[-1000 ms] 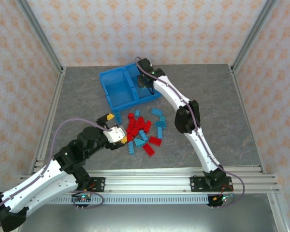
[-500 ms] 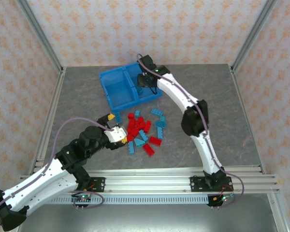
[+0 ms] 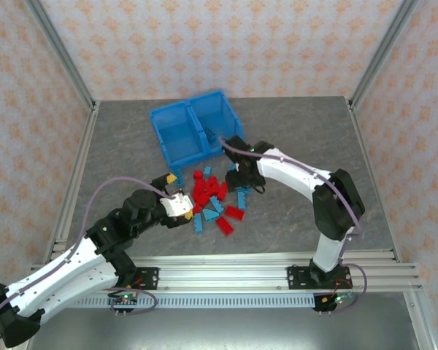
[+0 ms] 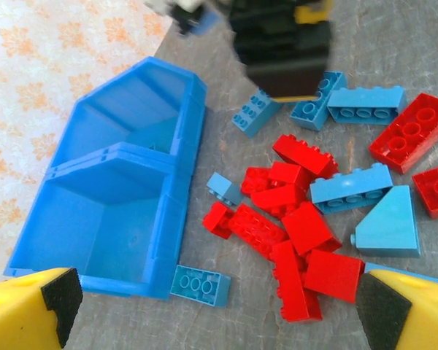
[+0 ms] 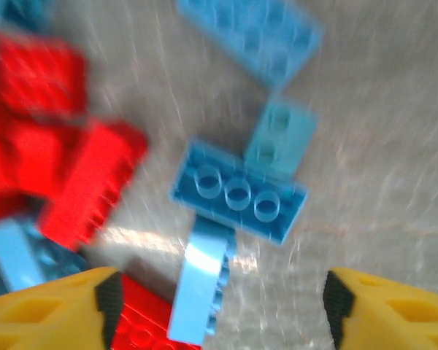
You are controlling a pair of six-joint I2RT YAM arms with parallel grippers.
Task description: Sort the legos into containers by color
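The legos lie as a loose heap of red and light blue bricks mid-table, in front of the containers, a bright blue two-compartment bin. My left gripper sits at the heap's left edge, open and holding nothing. In the left wrist view its gripper looks onto a red cluster, a light blue brick beside the bin, and the right gripper across the heap. My right gripper hovers open over the heap's far right. The blurred right wrist view puts that gripper above a light blue brick.
Metal frame posts and patterned walls ring the grey table. The bin stands slanted at the back, left of centre. Open tabletop lies to the right of the heap and along the left side.
My right arm has swung back from above the bin's right compartment down to the heap's right side, and its jaws have widened. The left arm has barely shifted.
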